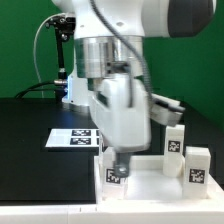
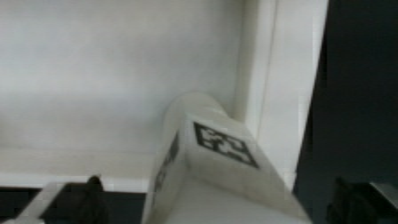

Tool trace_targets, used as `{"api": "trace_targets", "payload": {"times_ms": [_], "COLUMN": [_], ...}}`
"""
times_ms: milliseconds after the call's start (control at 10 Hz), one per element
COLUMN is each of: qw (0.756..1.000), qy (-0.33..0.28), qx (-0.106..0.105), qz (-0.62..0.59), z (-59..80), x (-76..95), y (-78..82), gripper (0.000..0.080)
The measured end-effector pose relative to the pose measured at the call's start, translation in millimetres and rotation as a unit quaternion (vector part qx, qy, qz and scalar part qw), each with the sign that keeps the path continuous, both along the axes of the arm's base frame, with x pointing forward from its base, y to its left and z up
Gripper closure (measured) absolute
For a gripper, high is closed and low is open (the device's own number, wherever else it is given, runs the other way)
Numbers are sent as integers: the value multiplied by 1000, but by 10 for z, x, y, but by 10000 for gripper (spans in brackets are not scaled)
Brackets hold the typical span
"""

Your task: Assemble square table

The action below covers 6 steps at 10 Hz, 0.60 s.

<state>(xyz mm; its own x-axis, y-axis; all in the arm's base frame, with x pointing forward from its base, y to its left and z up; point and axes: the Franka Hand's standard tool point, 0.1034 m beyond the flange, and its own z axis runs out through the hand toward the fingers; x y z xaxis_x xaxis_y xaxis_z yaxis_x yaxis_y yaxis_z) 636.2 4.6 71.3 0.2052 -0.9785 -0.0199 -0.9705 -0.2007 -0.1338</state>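
Most of the action is blocked in the exterior view: the arm fills the middle of the frame, so the gripper is only just visible low down, over a white leg with a tag on it. That leg sits at the near left part of the square top, whose front edge is cut off by the bottom of the frame. Everything's pretty blurry too.

In the wrist view the same leg is much clearer: its long axis runs up from the lower edge of the frame, leaning a bit, tagged face turned to the right. The dark fingertips sit well out at the lower corners with clear gaps to the leg, so the jaws are spread wide and not holding anything.

Two more legs stand upright at centre right, tags facing the camera. The marker board lies flat at centre left on the black table.
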Motion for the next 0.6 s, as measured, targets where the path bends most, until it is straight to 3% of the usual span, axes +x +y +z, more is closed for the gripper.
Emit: {"api": "trace_targets", "payload": {"times_ms": [100,400,600], "qw": [999,987,936], "qy": [1,-4,-10], "qx": [-7,-26,-57], "qz": [31,158,346], "z": [4,2,63], "x": [-11,-7,61], "y": [75,35,-4], "gripper": [156,151,150]}}
